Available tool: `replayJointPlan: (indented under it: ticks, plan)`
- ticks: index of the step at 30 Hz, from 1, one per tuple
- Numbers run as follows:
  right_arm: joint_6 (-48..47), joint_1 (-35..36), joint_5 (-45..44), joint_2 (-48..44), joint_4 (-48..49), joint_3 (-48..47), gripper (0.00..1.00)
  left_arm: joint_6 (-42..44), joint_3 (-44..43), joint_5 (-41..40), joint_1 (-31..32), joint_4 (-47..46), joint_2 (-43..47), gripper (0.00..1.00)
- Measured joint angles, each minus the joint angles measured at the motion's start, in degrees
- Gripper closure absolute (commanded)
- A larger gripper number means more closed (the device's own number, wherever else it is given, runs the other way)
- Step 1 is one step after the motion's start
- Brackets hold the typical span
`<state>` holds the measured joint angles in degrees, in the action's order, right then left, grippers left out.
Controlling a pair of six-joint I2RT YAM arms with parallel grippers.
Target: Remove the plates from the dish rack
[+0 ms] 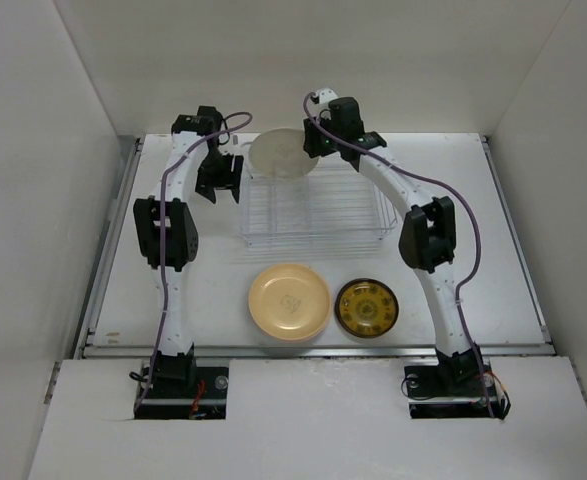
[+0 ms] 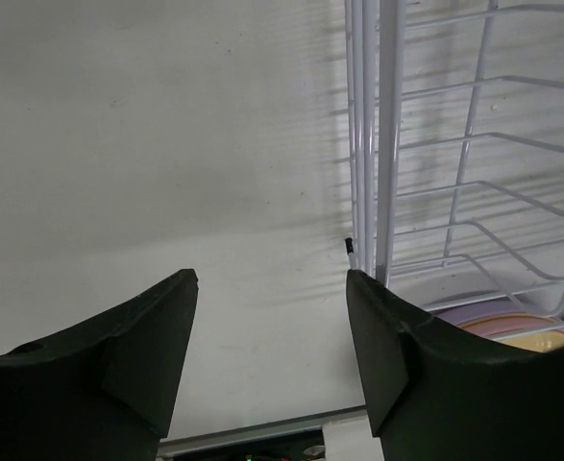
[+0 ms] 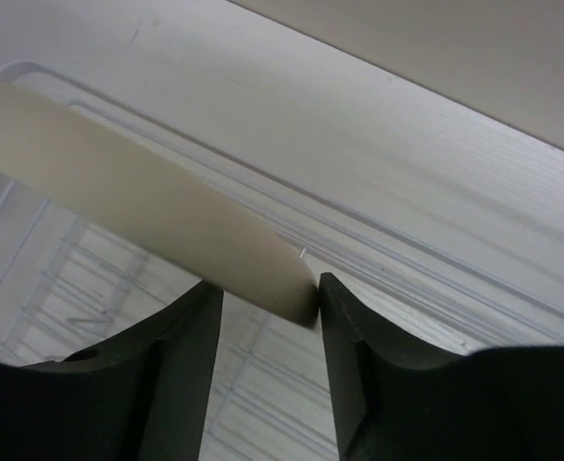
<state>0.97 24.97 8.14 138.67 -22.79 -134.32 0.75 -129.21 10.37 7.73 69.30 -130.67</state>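
The wire dish rack (image 1: 313, 215) stands mid-table. A cream plate (image 1: 283, 152) is tilted up at its far left corner. My right gripper (image 1: 313, 148) is closing on that plate's right rim; in the right wrist view both fingers flank the plate's edge (image 3: 118, 182) above the rack wires (image 3: 89, 288). My left gripper (image 1: 221, 185) is open and empty just left of the rack; its view shows the rack's side (image 2: 378, 144) beside its right finger. A pale yellow plate (image 1: 288, 300) tops a stack in front of the rack, with pink and lavender rims (image 2: 498, 322) under it. The amber-brown plate (image 1: 366, 306) lies to its right.
White walls enclose the table on the left, right and back. A metal rail (image 1: 313, 350) runs along the table's near edge, in front of the plates. The arm bases (image 1: 178, 375) sit below it.
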Motion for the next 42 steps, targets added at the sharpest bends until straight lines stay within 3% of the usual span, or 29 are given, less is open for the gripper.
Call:
replayJointPlan:
  ticks: [3, 5, 7, 11, 14, 18, 21, 22, 26, 30, 38, 42]
  plan:
    - [-0.2, 0.2, -2.0, 0.5, 0.5, 0.2, 0.53, -0.4, 0.0, 1.4, -0.2, -0.5, 0.0, 0.49]
    - [-0.6, 0.3, -3.1, 0.5, 0.8, 0.4, 0.65, -0.7, 0.1, 2.4, -0.1, -0.7, 0.0, 0.6]
    - [-1.0, 0.4, -4.2, 0.5, 1.9, 1.0, 0.83, -0.9, 0.1, 3.6, 0.2, -0.8, -0.1, 0.65]
    - [-3.3, 0.3, -7.2, 0.5, 2.4, 2.3, 1.0, -0.8, 0.1, 4.0, 1.1, -0.8, -0.8, 0.68]
    - [-3.8, 0.4, -8.9, 0.5, 2.8, 3.2, 1.0, -1.0, 0.1, 4.4, 1.5, -0.9, -1.5, 0.74]
    - [-4.0, 1.1, -11.0, -1.9, 5.6, 7.7, 1.0, -1.1, 0.1, 4.4, 1.8, -1.0, -1.7, 0.74]
    - [-4.5, 1.8, -13.4, -3.5, 6.4, 10.0, 1.0, -1.4, 0.1, 3.0, 2.1, -1.0, -1.7, 0.67]
    - [-4.7, 2.1, -14.3, -4.1, 6.3, 10.5, 1.0, -1.5, 0.1, 2.6, 2.1, -1.0, -1.7, 0.58]
    - [-5.6, 3.4, -18.6, -6.0, 5.6, 12.0, 1.0, -2.1, 0.1, -1.4, 2.3, -2.0, -0.8, 0.42]
    - [-6.0, 5.1, -24.0, -9.4, 5.9, 15.1, 1.0, -2.1, 0.1, -3.7, 2.3, -3.4, 2.1, 0.35]
    - [-6.1, 6.9, -30.0, -11.9, 6.4, 15.4, 1.0, -2.1, 0.0, -2.8, 4.4, -3.8, 7.0, 0.37]
    - [-6.5, 6.9, -30.8, -11.8, 6.5, 15.4, 1.0, -1.7, -0.4, -2.5, 5.6, -2.3, 3.4, 0.45]
